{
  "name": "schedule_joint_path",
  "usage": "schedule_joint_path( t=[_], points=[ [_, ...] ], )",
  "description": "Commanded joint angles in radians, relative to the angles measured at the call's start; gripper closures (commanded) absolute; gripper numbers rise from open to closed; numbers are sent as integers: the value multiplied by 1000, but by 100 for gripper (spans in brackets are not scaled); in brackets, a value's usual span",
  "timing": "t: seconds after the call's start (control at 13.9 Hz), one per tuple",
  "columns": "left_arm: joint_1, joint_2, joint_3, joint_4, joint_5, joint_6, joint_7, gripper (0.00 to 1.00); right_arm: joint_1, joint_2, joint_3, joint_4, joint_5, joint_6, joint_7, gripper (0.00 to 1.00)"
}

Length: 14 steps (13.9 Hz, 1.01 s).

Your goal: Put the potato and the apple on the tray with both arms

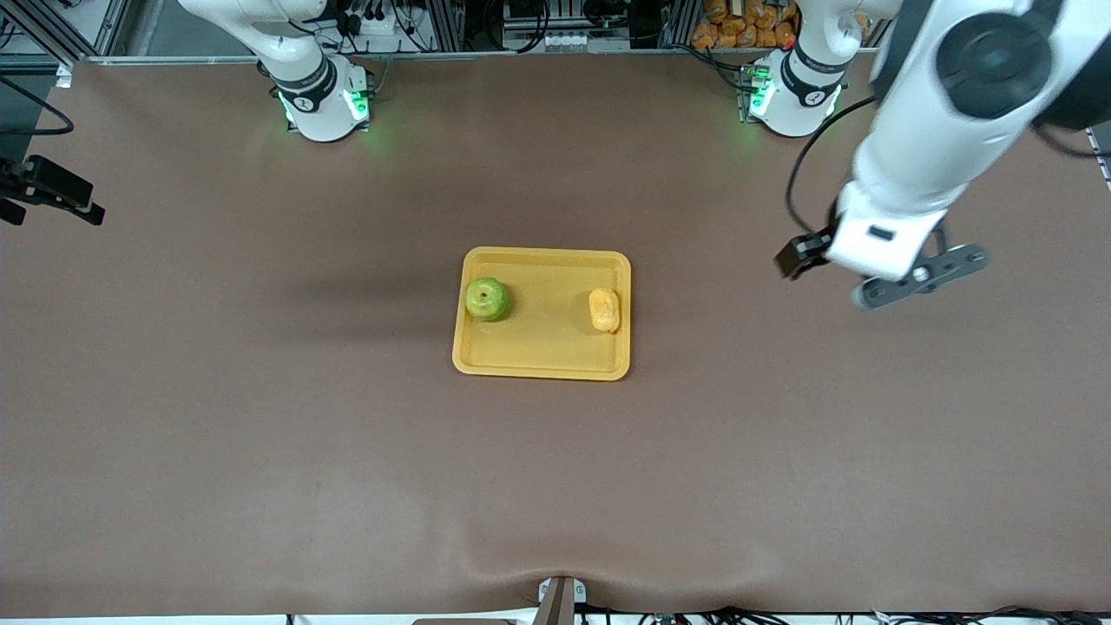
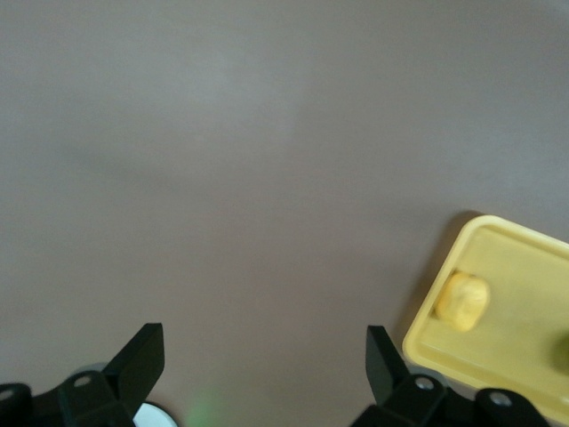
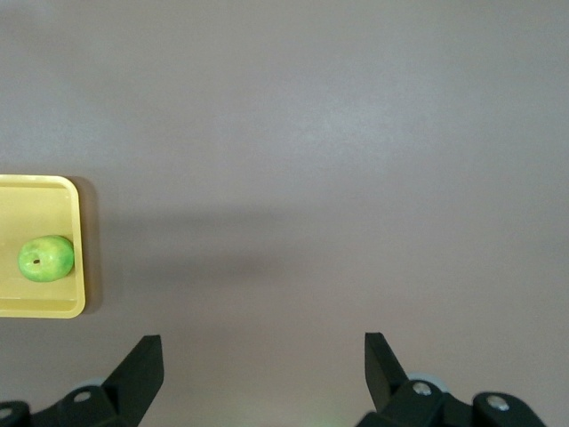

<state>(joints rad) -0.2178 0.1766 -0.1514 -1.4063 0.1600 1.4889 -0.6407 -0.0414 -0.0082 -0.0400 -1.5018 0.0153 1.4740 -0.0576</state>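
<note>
The yellow tray [image 1: 542, 347] lies in the middle of the table. On it the green apple [image 1: 487, 299] sits toward the right arm's end, and the yellow-orange potato [image 1: 604, 310] toward the left arm's end. My left gripper [image 2: 265, 349] hangs open and empty, high over bare table beside the tray's potato end; its wrist view shows the tray [image 2: 524, 267] and potato [image 2: 462, 300] off to one side. My right gripper [image 3: 263, 356] is open and empty over bare table, with the tray [image 3: 40, 200] and apple [image 3: 46, 259] at the picture's edge. Its fingers show at the left edge of the front view.
The arm bases [image 1: 321, 95] [image 1: 794, 91] stand along the table edge farthest from the front camera. My black right gripper juts in at the right arm's end. A small bracket [image 1: 560, 599] sits at the nearest edge. Brown tabletop surrounds the tray.
</note>
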Motion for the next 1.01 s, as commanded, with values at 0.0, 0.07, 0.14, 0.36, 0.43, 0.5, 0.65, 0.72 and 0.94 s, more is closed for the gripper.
schedule_joint_path(
  t=[0.0,0.07,0.14,0.36,0.43,0.5,0.65,0.72,0.94],
  points=[
    [63,-61,-4,-19,-17,-47,171,0,-14,2,12,8,-17,2,-11,0],
    [86,-72,-4,-20,-19,-55,285,0,-14,4,12,6,-15,0,-11,0],
    [112,-80,-4,-22,-19,-61,394,0,-12,2,14,5,-15,0,-11,0],
    [196,-121,-4,-49,-49,-67,544,0,-9,4,14,3,-14,0,-11,0],
    [222,-135,-4,-63,-78,-67,555,0,-9,4,14,3,-14,-1,-11,0],
    [244,-143,-5,-69,-103,-67,556,0,-9,4,14,3,-14,0,-11,0],
    [244,-172,-8,-94,-108,-64,556,0,-11,4,14,3,-11,0,-11,0],
    [245,-183,-8,-99,-109,-62,556,0,-15,4,14,3,-8,0,-11,0],
    [245,-207,-7,-123,-108,-58,556,0,-17,4,14,2,-2,-1,-11,0]
  ],
)
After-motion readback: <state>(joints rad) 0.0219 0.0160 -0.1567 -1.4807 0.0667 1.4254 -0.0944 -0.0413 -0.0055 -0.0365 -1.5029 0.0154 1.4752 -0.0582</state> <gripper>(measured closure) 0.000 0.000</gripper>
